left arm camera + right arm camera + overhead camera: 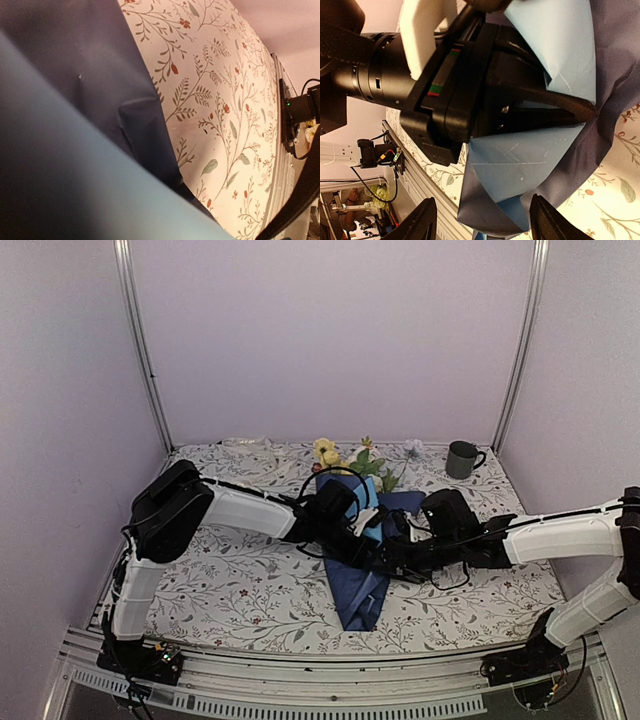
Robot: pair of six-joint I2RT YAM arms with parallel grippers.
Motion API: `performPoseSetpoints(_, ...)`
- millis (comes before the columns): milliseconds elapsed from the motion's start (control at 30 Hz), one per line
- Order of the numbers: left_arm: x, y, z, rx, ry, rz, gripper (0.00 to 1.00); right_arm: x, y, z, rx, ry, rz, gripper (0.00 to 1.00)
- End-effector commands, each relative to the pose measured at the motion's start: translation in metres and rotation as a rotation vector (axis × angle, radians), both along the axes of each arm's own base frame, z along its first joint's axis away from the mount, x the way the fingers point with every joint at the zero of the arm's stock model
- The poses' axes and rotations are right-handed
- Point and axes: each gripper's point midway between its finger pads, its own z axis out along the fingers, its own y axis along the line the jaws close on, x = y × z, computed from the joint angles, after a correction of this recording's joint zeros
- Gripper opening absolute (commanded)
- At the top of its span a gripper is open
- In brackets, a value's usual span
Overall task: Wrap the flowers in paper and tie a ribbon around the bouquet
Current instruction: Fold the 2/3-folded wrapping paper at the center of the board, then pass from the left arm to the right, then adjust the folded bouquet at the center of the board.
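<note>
The bouquet lies mid-table: a cone of dark navy paper with yellow and white flowers and green leaves sticking out of its far end. My left gripper is shut on a fold of the paper. The right wrist view shows its black fingers pinching where the light blue inner side meets the navy. In the left wrist view the paper hides its own fingers. My right gripper is open over the cone, its fingertips spread wide with paper between them. A pale ribbon lies at the back left.
A dark grey mug stands at the back right. The floral tablecloth covers the table. A metal rail runs along the near edge by the arm bases. Both arms crowd over the bouquet's middle.
</note>
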Motion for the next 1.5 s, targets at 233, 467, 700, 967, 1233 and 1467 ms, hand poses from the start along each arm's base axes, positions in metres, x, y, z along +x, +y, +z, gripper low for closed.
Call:
performPoseSetpoints(233, -0.002, 0.007, -0.009, 0.018, 0.024, -0.001, 0.00, -0.003, 0.008, 0.000, 0.005, -0.001, 0.029, 0.16)
performPoseSetpoints(467, 0.006, 0.010, -0.002, 0.015, -0.006, 0.011, 0.18, -0.007, 0.005, -0.001, 0.028, 0.007, 0.017, 0.00)
performPoseSetpoints(700, 0.024, 0.009, 0.073, -0.099, -0.191, 0.008, 0.52, -0.006, 0.005, -0.001, 0.035, 0.011, 0.007, 0.00)
performPoseSetpoints(967, 0.030, 0.025, 0.182, -0.258, -0.435, -0.012, 0.66, -0.012, -0.003, -0.013, 0.027, 0.041, -0.021, 0.00)
performPoseSetpoints(1233, -0.068, 0.056, 0.197, -0.288, -0.636, -0.242, 0.35, -0.009, -0.002, -0.016, 0.023, 0.043, -0.026, 0.00)
performPoseSetpoints(1467, -0.165, 0.042, 0.124, -0.092, -0.826, -0.532, 0.36, -0.004, 0.004, -0.013, 0.024, 0.031, -0.016, 0.00)
